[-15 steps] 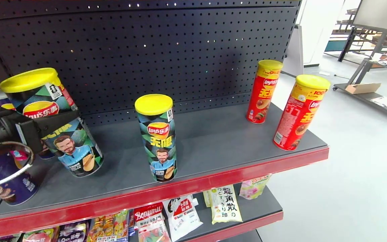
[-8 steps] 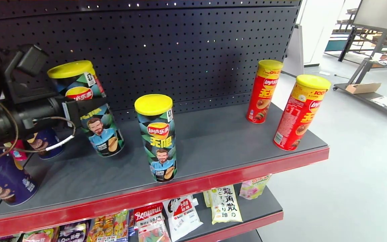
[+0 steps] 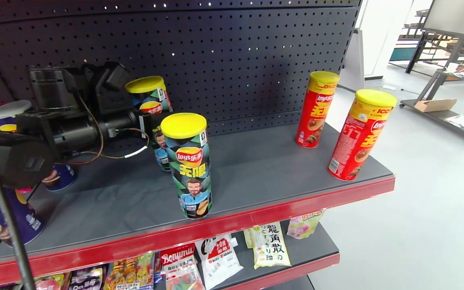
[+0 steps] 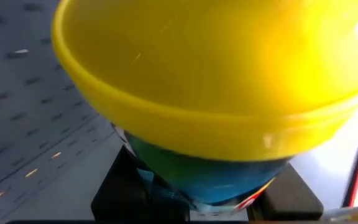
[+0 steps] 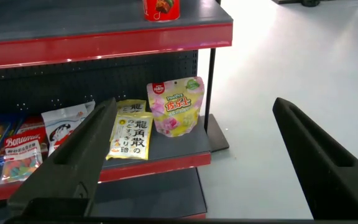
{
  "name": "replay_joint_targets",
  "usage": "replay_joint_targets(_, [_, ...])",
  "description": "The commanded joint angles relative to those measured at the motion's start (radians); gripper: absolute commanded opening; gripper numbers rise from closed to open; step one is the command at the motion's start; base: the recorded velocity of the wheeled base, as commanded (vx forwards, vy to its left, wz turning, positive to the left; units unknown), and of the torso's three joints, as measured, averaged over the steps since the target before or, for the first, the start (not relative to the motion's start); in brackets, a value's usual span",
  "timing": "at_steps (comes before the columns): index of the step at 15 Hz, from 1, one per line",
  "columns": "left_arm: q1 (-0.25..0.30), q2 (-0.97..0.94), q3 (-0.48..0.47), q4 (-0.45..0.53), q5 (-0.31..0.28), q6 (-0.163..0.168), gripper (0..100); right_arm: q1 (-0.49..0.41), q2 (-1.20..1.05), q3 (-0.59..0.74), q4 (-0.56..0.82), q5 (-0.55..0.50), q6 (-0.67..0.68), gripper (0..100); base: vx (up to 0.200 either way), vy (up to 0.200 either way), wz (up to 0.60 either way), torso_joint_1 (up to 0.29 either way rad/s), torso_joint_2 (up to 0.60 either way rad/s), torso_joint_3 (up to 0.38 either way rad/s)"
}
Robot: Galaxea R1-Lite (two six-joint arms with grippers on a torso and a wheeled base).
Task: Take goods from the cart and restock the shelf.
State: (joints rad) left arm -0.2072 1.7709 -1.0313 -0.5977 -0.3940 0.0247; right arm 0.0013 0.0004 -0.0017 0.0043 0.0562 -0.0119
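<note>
left claw [image 3: 152, 123] clamps can [image 3: 146, 86]; 2nd can [image 3: 187, 161] stands just in front of claw. Risk: retreating sideways clips it, topples it off shelf [image 3: 264, 173].

With the front green-and-blue cardboard chip tube with a yellow plastic lid [image 3: 187, 165] as the mark: to its right the grey metal shelf board [image 3: 256, 173] lay bare across a broad stretch. That stretch ran up to a tall red chip tube [image 3: 316, 108] far right and back, and another red tube [image 3: 361, 135] far right at the front edge, with a gap between the two. Just behind the mark and to its left, a second green-and-blue tube [image 3: 148, 96] clasped in the left gripper [image 3: 151, 123], and the black arm [image 3: 75, 129], blocked the way. Left of the mark the front strip stood open as far as a purple chip tube [image 3: 32, 223]. Behind the mark the dark perforated back panel [image 3: 236, 60] closed the shelf.
</note>
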Motion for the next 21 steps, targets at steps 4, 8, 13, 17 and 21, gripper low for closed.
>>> replay_joint_targets(4, [-0.031,0.133,-0.119,0.001,-0.06,0.003,0,0.0,0.0,0.0,0.0,0.001,0.0,100,0.0,0.0,0.0,0.0,0.0,0.0])
replay_joint_targets(8, [-0.046,0.174,-0.158,-0.002,-0.06,0.011,0,0.0,0.0,0.0,-0.001,0.001,0.0,100,0.0,0.0,0.0,0.0,0.0,0.0])
replay_joint_targets(13, [-0.043,0.194,-0.176,0.002,-0.058,0.095,0,0.0,0.0,0.0,0.0,0.001,0.0,100,0.0,0.0,0.0,0.0,0.0,0.0])
replay_joint_targets(17, [-0.04,0.202,-0.174,0.004,-0.06,0.09,0,0.0,0.0,0.0,0.0,0.001,0.0,100,0.0,0.0,0.0,0.0,0.0,0.0])
replay_joint_targets(21, [-0.04,0.206,-0.182,0.001,-0.06,0.081,0,0.0,0.0,0.0,0.0,0.001,0.0,100,0.0,0.0,0.0,0.0,0.0,0.0])
